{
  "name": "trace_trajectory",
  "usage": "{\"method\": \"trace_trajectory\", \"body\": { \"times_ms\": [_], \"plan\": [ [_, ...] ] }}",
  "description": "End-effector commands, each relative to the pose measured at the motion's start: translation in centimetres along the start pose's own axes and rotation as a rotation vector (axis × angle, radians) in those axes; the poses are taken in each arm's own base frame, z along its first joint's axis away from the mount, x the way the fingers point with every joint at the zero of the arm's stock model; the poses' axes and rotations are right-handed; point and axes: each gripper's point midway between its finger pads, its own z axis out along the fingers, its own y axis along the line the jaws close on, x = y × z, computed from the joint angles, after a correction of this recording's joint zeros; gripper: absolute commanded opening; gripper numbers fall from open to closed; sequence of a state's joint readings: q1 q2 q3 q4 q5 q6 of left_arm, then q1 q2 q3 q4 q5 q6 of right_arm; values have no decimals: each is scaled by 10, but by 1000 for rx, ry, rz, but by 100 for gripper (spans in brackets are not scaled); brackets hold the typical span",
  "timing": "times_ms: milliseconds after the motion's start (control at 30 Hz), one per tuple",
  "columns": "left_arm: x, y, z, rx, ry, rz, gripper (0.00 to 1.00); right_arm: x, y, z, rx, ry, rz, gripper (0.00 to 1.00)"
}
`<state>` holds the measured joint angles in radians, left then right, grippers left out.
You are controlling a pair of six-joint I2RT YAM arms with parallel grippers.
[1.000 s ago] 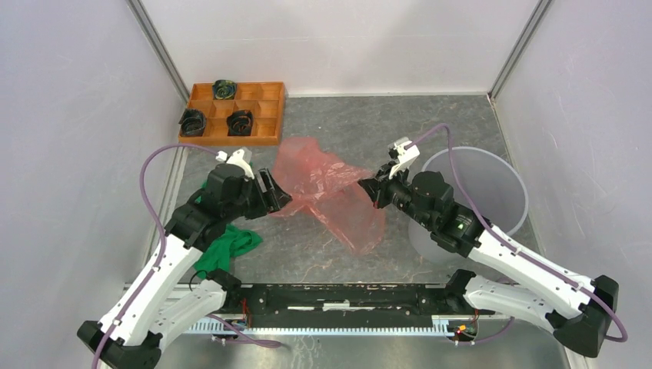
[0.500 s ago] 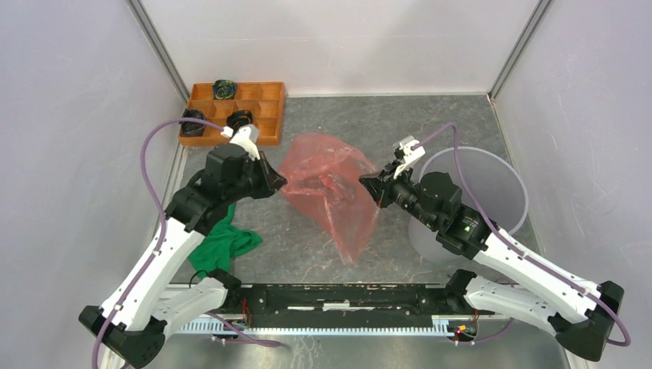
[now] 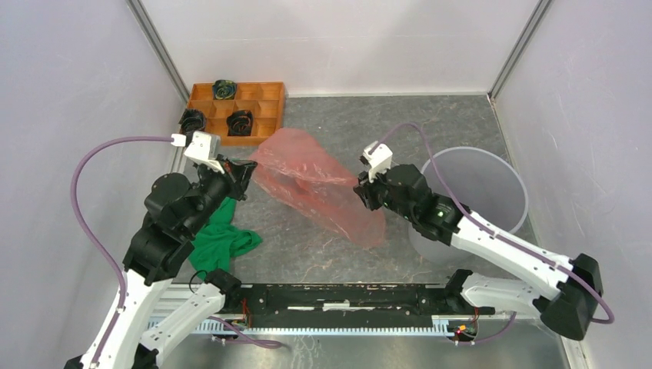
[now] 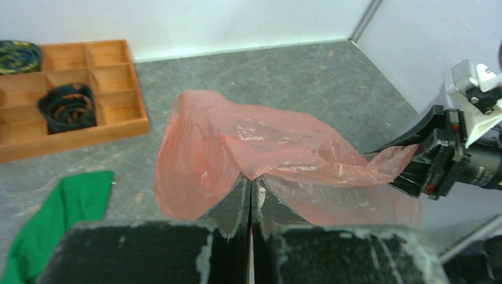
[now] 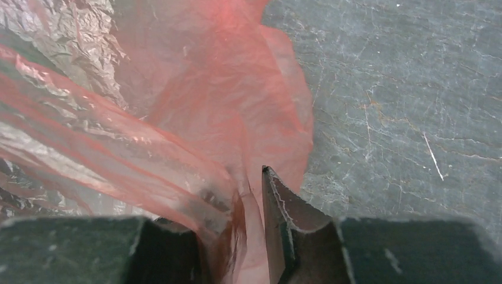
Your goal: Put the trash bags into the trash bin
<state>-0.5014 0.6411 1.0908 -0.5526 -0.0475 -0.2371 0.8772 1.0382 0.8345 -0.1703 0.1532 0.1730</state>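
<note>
The trash bag point(image 3: 315, 188), thin crinkly red-orange film, hangs stretched between my two grippers above the grey floor. My left gripper point(image 3: 247, 171) is shut on its left end; the left wrist view shows the film point(image 4: 266, 148) pinched at the closed tips of that gripper point(image 4: 250, 179). My right gripper point(image 3: 360, 192) sits at the bag's right end. In the right wrist view its jaws stand apart, with a strip of the bag point(image 5: 195, 106) lying between them and draped over the left finger. The trash bin point(image 3: 500, 157), a pale grey round bucket, stands upright just right of the right arm.
A brown wooden tray point(image 3: 271, 115) with black rolls point(image 3: 241, 121) sits at the back left. A green cloth point(image 3: 219, 238) lies under the left arm, near the left wall. White enclosure walls close in on three sides.
My left gripper shut on the bag's left end and lifted it up and to the left. The right gripper's jaws have parted and it moved slightly down. The bag is now pulled out long.
</note>
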Motion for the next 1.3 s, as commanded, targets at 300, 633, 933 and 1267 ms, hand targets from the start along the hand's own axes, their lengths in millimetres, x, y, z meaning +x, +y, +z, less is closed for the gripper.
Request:
{"method": "trace_trajectory", "body": {
  "times_ms": [300, 633, 933, 1267],
  "plan": [
    [6, 6, 37, -29, -50, -30, 2, -73, -20, -8, 142, 11, -70, 57],
    [30, 34, 57, -193, 45, -37, 2, -92, -40, -82, 234, 18, 20, 98],
    [24, 21, 68, -138, 19, -112, 2, -47, -71, -148, 383, 176, 49, 98],
    [3, 22, 72, -175, 31, -82, 2, -19, -53, -139, 249, 229, -2, 98]
  ]
}}
